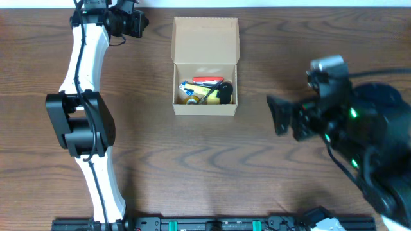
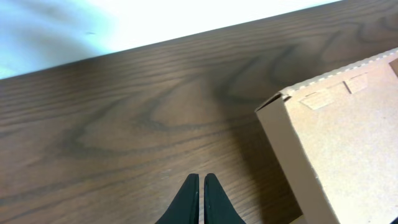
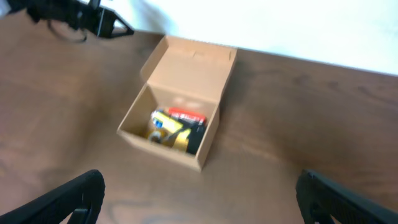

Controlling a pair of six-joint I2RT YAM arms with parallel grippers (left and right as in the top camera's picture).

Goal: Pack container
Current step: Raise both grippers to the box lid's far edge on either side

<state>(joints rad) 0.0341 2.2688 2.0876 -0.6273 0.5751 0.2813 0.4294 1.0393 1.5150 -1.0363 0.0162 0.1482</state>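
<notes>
1. Overhead: the container (image 1: pixel 205 109) stands on the table (image 1: pixel 205 167), far middle, flap open backward, small items (image 1: pixel 205 91) inside. The thin cardboard looks light and easy to dent; better to push the flap than to squeeze the walls. The left arm (image 1: pixel 82 64) reaches far.
2. Left wrist: the left fingers (image 2: pixel 191 199) are pressed together near the flap's corner.
3. Right wrist: the right fingers (image 3: pixel 74 199) are wide apart, facing the container from well away.

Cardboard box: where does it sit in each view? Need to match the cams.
Overhead: box at top centre, lid open toward the far side.
Left wrist: box at the right edge, cropped; the open lid's inner face shows.
Right wrist: box upper centre-left, lid up.
Shared landmark: the far edge of the table, pale beyond it, close behind the box in all three.
</notes>
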